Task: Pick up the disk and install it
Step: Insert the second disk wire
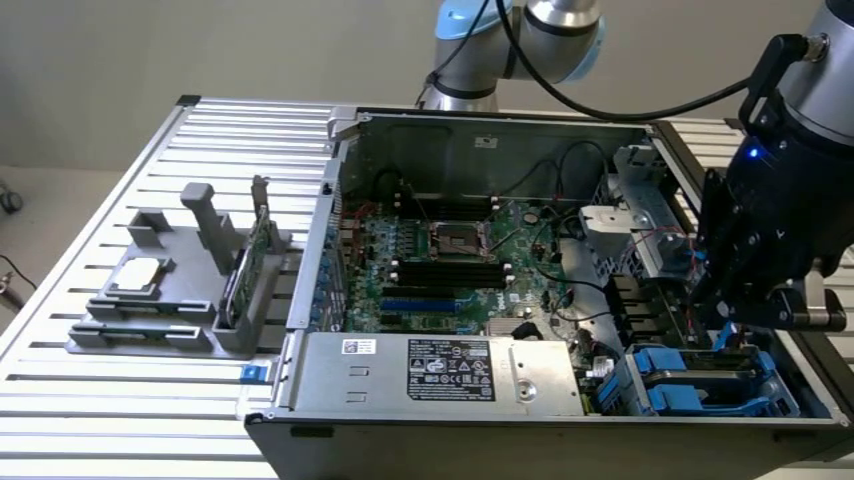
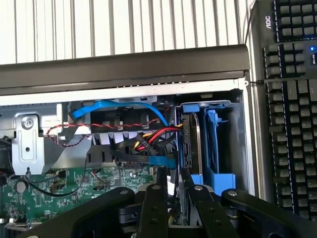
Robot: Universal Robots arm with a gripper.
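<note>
At the front corner of the open computer case (image 1: 534,300), toward the exterior view's right, the disk (image 2: 190,144) is sitting in the blue drive bay beside the gripper (image 2: 173,186), its fingers part open with no drive between them. One disk, one bay and one arm are being counted, with one keyboard (image 2: 292,99) lying beside the case.
</note>
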